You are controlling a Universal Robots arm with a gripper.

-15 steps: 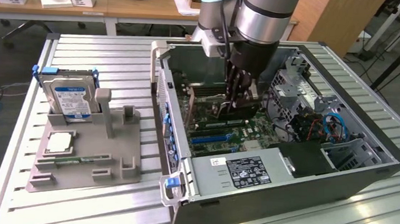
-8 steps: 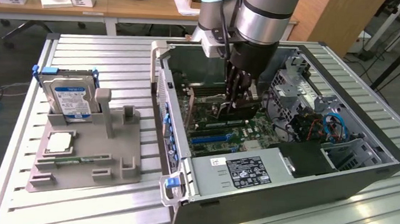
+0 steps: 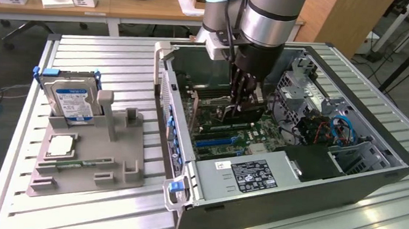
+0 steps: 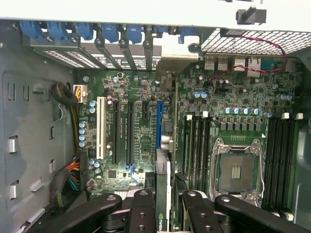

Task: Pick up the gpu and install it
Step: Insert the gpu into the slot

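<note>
INSTALLATION: INSERTION STEP

Exterior view: the gripper (image 3: 245,98), inside the case (image 3: 373,175), clamps the gpu (image 3: 246,116) between its fingers.

Wrist view: the gpu (image 4: 163,174) sits edge-on between the fingers (image 4: 143,206), with the blue slot (image 4: 160,124) ahead of the tips.

Judged step: insertion. It calls for the card edge square to the slot.

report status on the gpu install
jaws shut on gpu. held edge-on inside the case, in line with the blue slot. visible stretch of slot bare.
</note>
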